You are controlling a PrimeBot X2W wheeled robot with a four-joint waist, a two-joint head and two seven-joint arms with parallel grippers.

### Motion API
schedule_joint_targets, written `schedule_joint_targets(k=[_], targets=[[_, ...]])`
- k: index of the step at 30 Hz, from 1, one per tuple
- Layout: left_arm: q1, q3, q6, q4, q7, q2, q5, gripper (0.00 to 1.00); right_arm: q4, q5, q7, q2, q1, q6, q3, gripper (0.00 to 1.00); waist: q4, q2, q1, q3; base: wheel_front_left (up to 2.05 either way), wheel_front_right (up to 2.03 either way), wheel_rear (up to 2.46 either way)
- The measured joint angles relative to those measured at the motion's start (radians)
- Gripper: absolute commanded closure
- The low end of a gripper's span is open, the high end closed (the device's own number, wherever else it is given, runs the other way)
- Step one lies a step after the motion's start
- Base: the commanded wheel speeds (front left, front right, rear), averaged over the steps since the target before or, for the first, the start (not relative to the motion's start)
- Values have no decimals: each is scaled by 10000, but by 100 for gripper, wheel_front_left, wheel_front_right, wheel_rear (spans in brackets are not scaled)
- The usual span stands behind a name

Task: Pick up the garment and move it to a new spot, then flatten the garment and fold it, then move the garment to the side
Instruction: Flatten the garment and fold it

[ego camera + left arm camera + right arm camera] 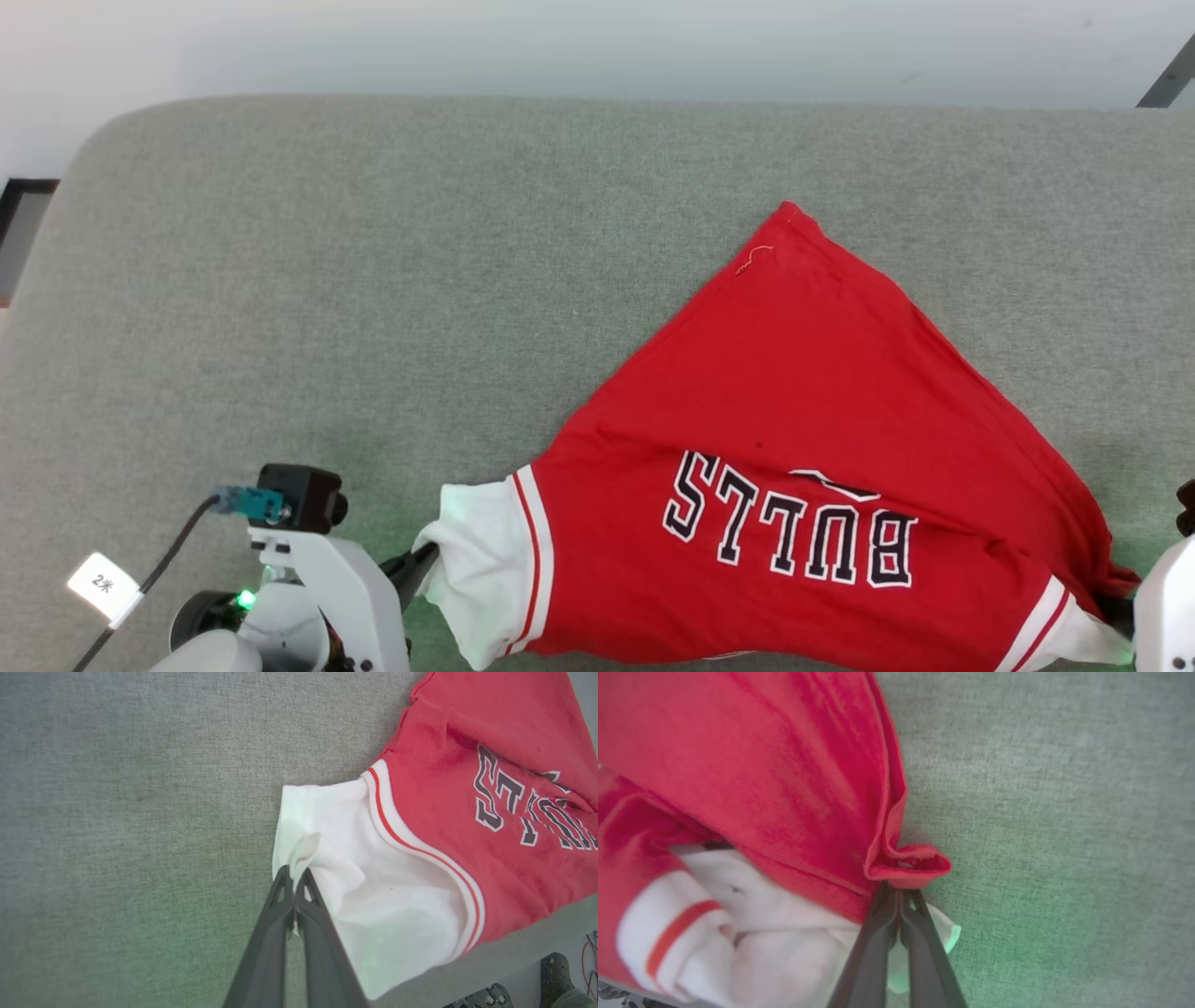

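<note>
You are looking down at the shirt (794,373), which is lying on the gray cushion (373,280) toward its right, near side. The red body is spreading into a rough triangle with its point reaching away from the robot. The black lettering (789,527) is reading upside down in the head view. The word BULLS is showing in full, and a mark just above it is sitting half tucked into a fold.

Your left gripper (422,563) is closed and pinching the edge of the white sleeve (485,579) at the shirt's left end. In the left wrist view the gripper's (294,877) two dark fingers are pressing together, with a small tuck of white cloth standing up between the tips. The sleeve (373,882) is fanning out to their right, toward its red stripe and the red body (444,742).

Your right gripper (901,891) is closed too, gripping a folded red edge of the shirt (761,765) at its tips. The other sleeve (752,933), white with a red stripe, is bunching up beside and under those fingers. In the head view that sleeve (1074,635) is sitting at the bottom right, just beside the pale casing of the right arm (1167,607), where the fingers are mostly hidden.

A white tag (103,586) is hanging on the cable (168,569) by the left arm. What looks like a dark shoe (558,975) is showing past the cushion's edge in the left wrist view.
</note>
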Motion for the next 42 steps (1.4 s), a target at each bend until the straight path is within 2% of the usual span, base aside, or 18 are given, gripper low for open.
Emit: schedule_joint_targets(k=[1,2,3,6,10,14,20,24,27,30,34,38,42], targets=[[9,-2,-2,13,0,0,-13,100,102,-84,-102,44,-22,4,-6,92,-17,0,0,-26,0,0,0],[10,-2,-4,23,0,-2,-33,100,182,-151,-199,88,-33,4,4,66,-29,0,0,-53,0,0,0],[18,-6,-19,33,0,-4,-46,100,255,-161,-259,140,-41,6,-10,2,-39,0,1,-82,0,0,0],[76,-6,-21,54,-2,0,-73,100,439,-203,-268,295,-110,17,-226,0,-74,0,0,-166,0,0,0],[142,-13,-15,58,-8,17,-88,100,92,-203,330,376,41,-6,-642,0,-110,0,0,-300,0,0,0],[234,-4,6,-15,-40,35,-150,100,-857,-209,1160,445,525,-15,-1001,0,-168,0,0,-364,0,0,0],[266,-4,33,-121,-88,35,-150,100,-2974,50,2159,669,679,-17,-1751,0,-117,0,0,-340,0,0,0],[213,-71,13,-163,-84,-59,-111,100,-3983,54,2307,573,-79,-17,-1726,0,17,0,0,-248,0,0,0],[35,-111,-48,-113,-73,-192,-42,100,-4029,50,1906,407,-989,-19,-1281,0,168,0,0,-159,0,0,0],[-164,-199,-203,4,-73,-399,40,100,-3427,-128,1043,209,-2153,-19,-650,0,354,0,0,-58,0,0,0],[-487,-341,-433,203,-40,-702,142,100,-2023,-278,-180,-35,-3687,-19,518,0,663,0,0,107,0,0,0],[-821,-483,-711,474,-23,-1011,247,100,-257,-337,-1337,-428,-5228,-17,1925,0,1021,0,0,311,0,0,0],[-1124,-623,-986,800,-8,-1337,313,100,1613,-290,-2050,-899,-6466,-17,3409,0,1403,0,0,533,0,0,0]])
